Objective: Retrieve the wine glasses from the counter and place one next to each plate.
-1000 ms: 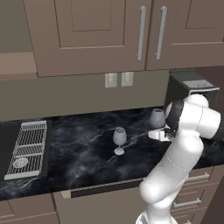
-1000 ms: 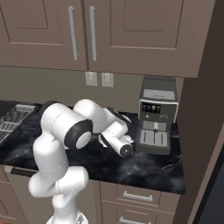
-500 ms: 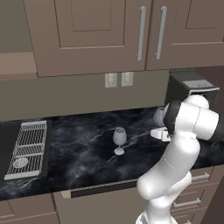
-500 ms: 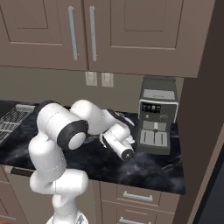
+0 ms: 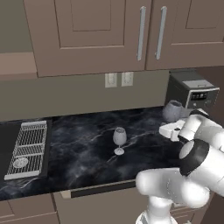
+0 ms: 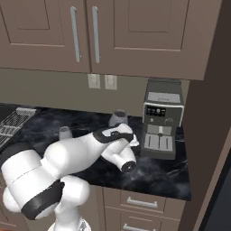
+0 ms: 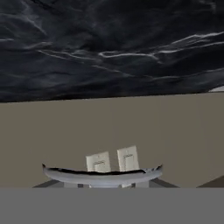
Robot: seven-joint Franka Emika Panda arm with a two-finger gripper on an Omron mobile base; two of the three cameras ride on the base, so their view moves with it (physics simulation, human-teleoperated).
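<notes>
1. The drainer (image 5: 27,148) lies at the left end of the counter (image 5: 83,148), ribbed and grey, flat on the black marble.
2. One glass (image 5: 119,140) stands upright mid-counter, clear and greyish, with a rounded bowl, thin stem and flat foot, well apart from the drainer.
3. The second glass (image 5: 173,110) is to the right, just beside the coffee machine (image 5: 192,94); its bowl shows above the robot's wrist. From the right base view this glass (image 6: 118,119) sits just behind the hand.
4. The gripper (image 5: 169,129) is at the base of the second glass. The glass is between the fingers, and they grip it.
5. In the hand view a curved glass rim (image 7: 103,176) runs across the bottom, with two wall outlets (image 7: 113,161) behind it.
6. The arm stands between the cameras and the second glass's stem.
7. Since a second ago the elbow has swung lower and nearer the cameras; the mid-counter glass stays where it was, but the second has moved right with the gripper.
</notes>
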